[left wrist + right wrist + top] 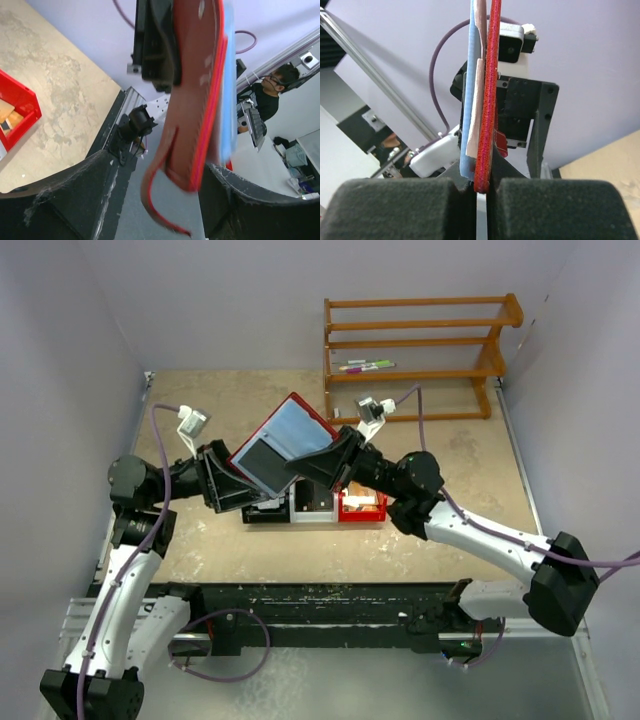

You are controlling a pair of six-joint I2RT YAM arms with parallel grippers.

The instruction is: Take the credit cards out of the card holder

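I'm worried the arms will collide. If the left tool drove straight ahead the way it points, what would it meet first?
Probably the card holder, hanging between the open fingers of the left tool; just beyond is the right tool, shut on the holder's far edge. Depth is unclear.

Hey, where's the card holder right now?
Top view: the card holder is lifted mid-table between both arms, clamped by the right gripper, just left of the red bin.

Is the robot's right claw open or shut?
Shut: the right gripper pinches the card holder by its red edge, its black pads tight against it in the right wrist view.
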